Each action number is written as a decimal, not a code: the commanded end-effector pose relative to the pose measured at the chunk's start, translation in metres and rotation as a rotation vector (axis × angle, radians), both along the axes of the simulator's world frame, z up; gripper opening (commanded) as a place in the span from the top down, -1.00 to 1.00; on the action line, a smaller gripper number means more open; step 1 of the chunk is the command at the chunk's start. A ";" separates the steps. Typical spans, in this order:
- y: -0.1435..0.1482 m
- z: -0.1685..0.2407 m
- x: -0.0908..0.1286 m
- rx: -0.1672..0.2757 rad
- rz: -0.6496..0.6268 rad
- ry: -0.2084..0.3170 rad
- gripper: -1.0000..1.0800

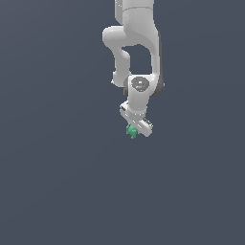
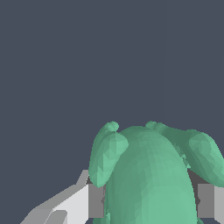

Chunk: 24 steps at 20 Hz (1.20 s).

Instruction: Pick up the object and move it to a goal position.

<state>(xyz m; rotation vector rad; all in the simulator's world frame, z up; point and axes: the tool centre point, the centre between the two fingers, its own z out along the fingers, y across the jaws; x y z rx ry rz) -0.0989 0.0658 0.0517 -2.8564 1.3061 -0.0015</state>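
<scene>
- The white two-fingered claw (image 1: 137, 128) sits just below the centre of the exterior view, closed down on the small bright green, knobbly object (image 1: 131, 130), which pokes out at the claw's lower left edge.
- In the wrist view the grey finger pads (image 2: 96, 200) press against either flank of the green object (image 2: 148, 175), one low at centre-left of the frame and one at the lower right edge; the lumpy body fills the gap between them, so the jaws are only as far apart as the object is wide.
- Above the claw, the white jointed robot arm (image 1: 136, 48) runs up to the top centre of the exterior view.
- All around lies a plain dark blue-grey background (image 1: 48, 191); whether the object touches any surface I cannot tell.
- Progress, as I judge it: the grasp looks done, and carrying is what remains. No goal marker shows in either view, so how much travel is left cannot be told.
</scene>
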 end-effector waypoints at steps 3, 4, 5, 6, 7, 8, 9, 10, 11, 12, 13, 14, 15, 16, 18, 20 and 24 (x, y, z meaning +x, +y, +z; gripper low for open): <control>0.000 -0.001 0.000 0.000 0.000 0.001 1.00; 0.000 -0.001 0.000 0.000 0.000 0.001 1.00; 0.000 0.000 0.000 0.000 0.000 0.000 1.00; 0.000 0.000 0.000 0.000 0.000 0.000 1.00; -0.001 0.000 0.000 0.000 0.000 0.000 1.00; -0.003 0.001 -0.001 0.000 0.000 0.000 1.00; -0.006 0.001 -0.001 0.000 0.000 0.000 1.00; -0.009 0.002 -0.002 0.000 0.000 0.000 1.00; -0.012 0.003 -0.002 0.000 0.000 0.000 1.00; -0.017 0.004 -0.003 0.000 0.000 0.000 1.00; -0.022 0.005 -0.004 0.000 0.000 0.000 1.00; -0.027 0.007 -0.005 0.000 0.000 0.000 1.00; -0.034 0.008 -0.007 0.000 0.000 0.000 1.00; -0.041 0.010 -0.008 0.000 0.000 0.000 1.00; -0.056 0.014 -0.011 0.000 0.000 0.000 1.00; -0.075 0.019 -0.014 0.000 0.000 0.000 1.00; -0.118 0.030 -0.022 0.001 0.000 0.000 1.00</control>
